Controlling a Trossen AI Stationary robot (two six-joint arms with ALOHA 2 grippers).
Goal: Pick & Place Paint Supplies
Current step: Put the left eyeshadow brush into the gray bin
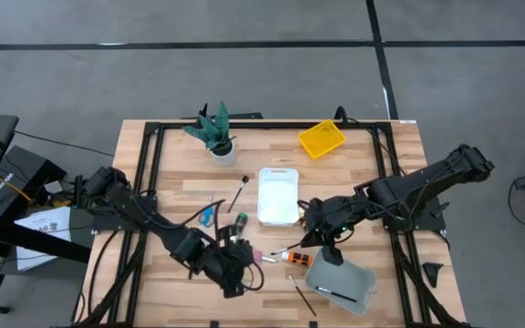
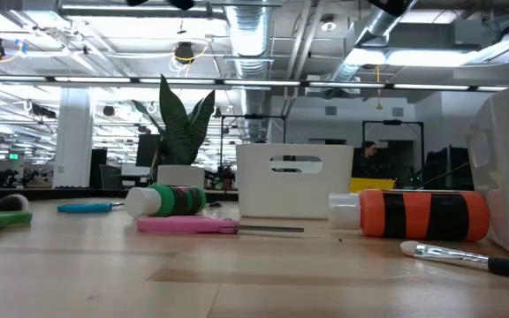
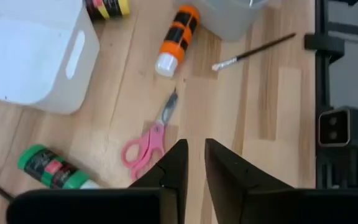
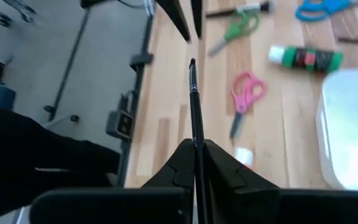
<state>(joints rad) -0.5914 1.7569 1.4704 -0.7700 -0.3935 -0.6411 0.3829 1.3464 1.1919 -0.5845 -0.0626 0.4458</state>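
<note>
Now brush (image 4: 194, 106) clamped between right jaws, handle jutting forward.

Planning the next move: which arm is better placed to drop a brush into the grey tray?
Right. The right gripper is shut on a thin brush and sits beside the grey tray; the left gripper holds nothing, farther away.

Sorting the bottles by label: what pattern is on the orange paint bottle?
Orange paint bottle: black stripes across orange, white cap. Clearest in the low view.
</note>
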